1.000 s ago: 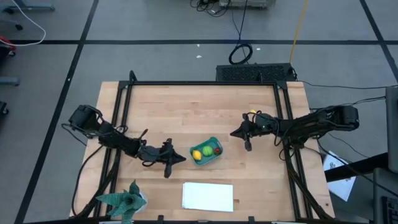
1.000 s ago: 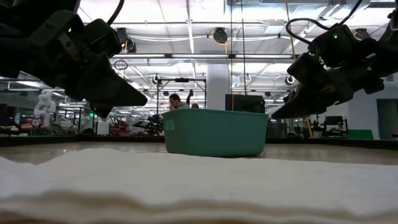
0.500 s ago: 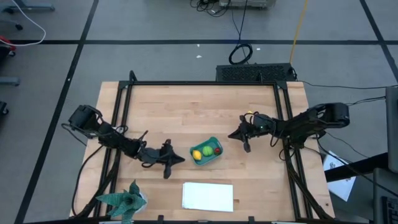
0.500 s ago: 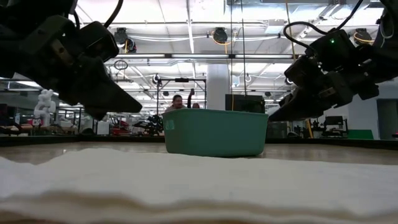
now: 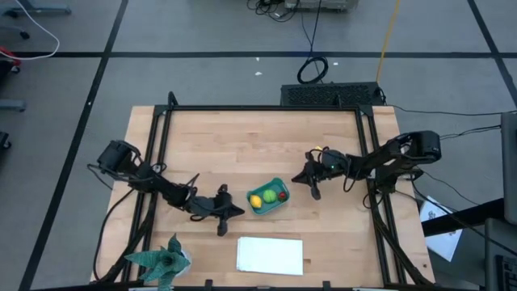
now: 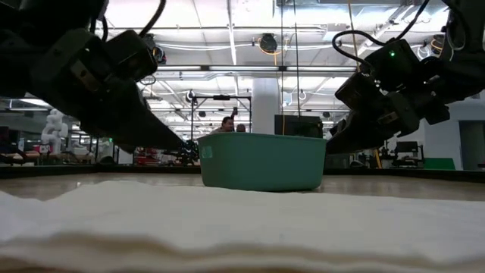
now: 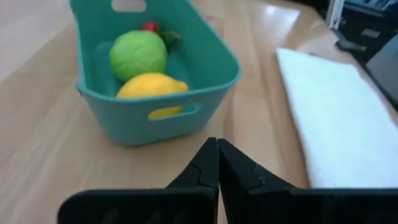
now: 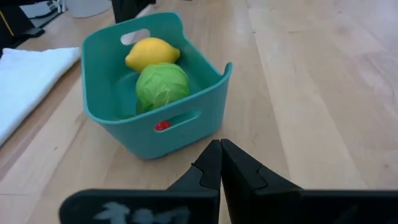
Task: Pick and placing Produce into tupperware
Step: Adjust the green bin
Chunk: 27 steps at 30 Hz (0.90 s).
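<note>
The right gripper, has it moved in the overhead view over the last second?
Yes. The right gripper has slid across the wooden table toward the small teal-blue plastic tub, which stayed put; its fingers are shut and close to the tub's rim.

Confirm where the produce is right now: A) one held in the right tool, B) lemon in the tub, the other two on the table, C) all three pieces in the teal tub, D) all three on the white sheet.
C: the lemon, green one and red one all lie inside the tub.
</note>
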Motion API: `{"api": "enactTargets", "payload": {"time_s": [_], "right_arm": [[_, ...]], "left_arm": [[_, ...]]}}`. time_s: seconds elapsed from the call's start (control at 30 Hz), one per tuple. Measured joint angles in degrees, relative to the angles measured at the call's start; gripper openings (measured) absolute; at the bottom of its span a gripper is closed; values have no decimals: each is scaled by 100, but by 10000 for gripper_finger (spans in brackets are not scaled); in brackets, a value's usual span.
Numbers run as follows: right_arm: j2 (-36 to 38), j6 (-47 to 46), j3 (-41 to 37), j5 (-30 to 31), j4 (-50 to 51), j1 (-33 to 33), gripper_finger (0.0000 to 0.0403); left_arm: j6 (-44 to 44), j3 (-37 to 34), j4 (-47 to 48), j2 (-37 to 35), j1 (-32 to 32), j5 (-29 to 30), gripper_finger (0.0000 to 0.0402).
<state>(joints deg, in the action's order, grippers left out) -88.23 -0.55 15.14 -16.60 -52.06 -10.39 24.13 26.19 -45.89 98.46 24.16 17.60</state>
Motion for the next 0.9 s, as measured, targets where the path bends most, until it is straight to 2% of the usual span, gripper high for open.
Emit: {"api": "enactTargets", "payload": {"time_s": [0.5, 0.6, 0.9], "right_arm": [[0, -88, 1, 108, 20, 215, 0], [0, -68, 1, 311, 11, 227, 0], [0, -94, 19, 312, -98, 235, 0]], "left_arm": [[38, 162, 83, 168, -87, -115, 1], [16, 162, 72, 168, -87, -67, 1], [29, 162, 79, 168, -130, 64, 1]]}}
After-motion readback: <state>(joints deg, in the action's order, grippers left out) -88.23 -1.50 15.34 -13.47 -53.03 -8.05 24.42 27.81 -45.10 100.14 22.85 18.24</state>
